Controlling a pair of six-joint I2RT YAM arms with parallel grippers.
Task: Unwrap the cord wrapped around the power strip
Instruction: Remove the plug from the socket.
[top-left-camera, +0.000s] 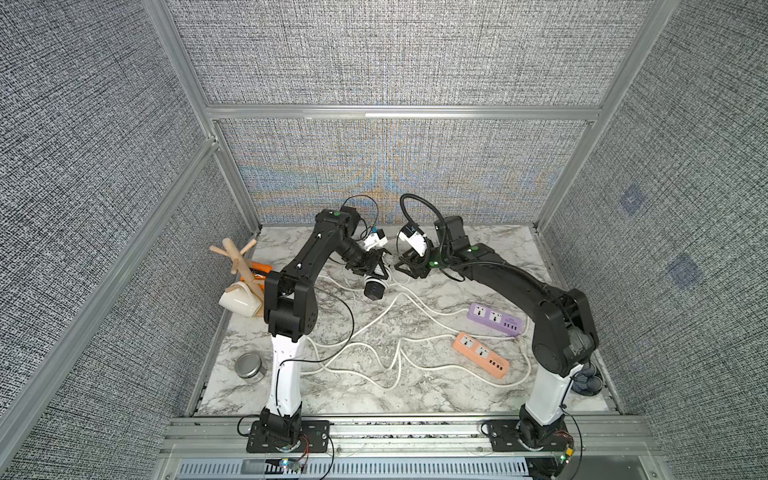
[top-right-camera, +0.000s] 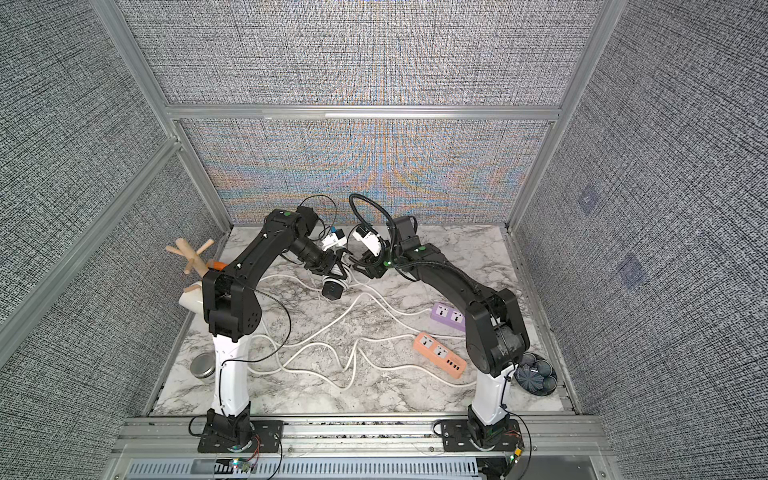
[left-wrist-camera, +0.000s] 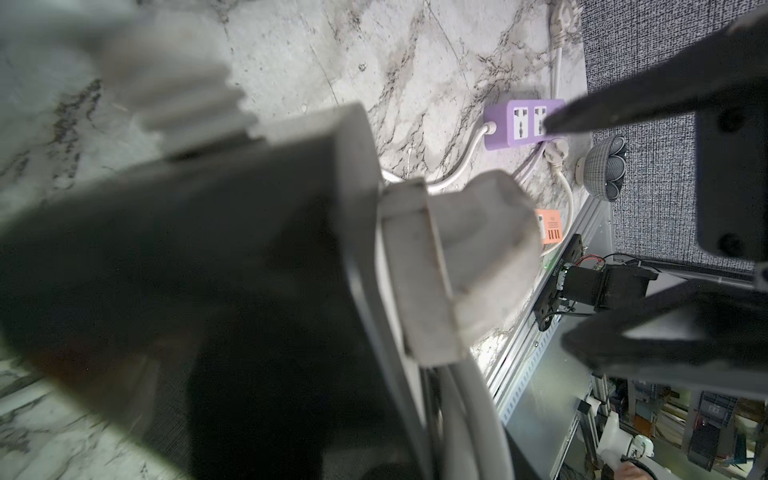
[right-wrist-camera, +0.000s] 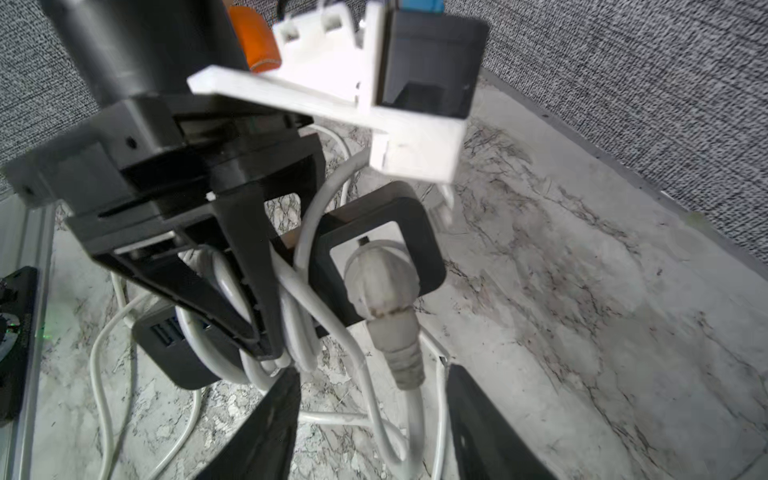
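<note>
jaws of the left gripper (top-left-camera: 371, 271) clamp the rigid black power strip (top-left-camera: 375, 290) over the desk's (top-left-camera: 436, 386) back middle, while the right gripper's (right-wrist-camera: 374, 372) jaws stand apart either side of its limp, light white cord (right-wrist-camera: 291, 328) below the stiff plug (right-wrist-camera: 380, 282), probably the surest hold.

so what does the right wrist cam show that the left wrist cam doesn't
Only the right wrist view: the left hand clamped on the black power strip, white cord coiled around it, its USB ports, and the right hand open either side of the hanging cord.
Only the left wrist view: the purple power strip, the end of the orange power strip and a patterned bowl.
Both: the black power strip, a white plug and the marble table.
</note>
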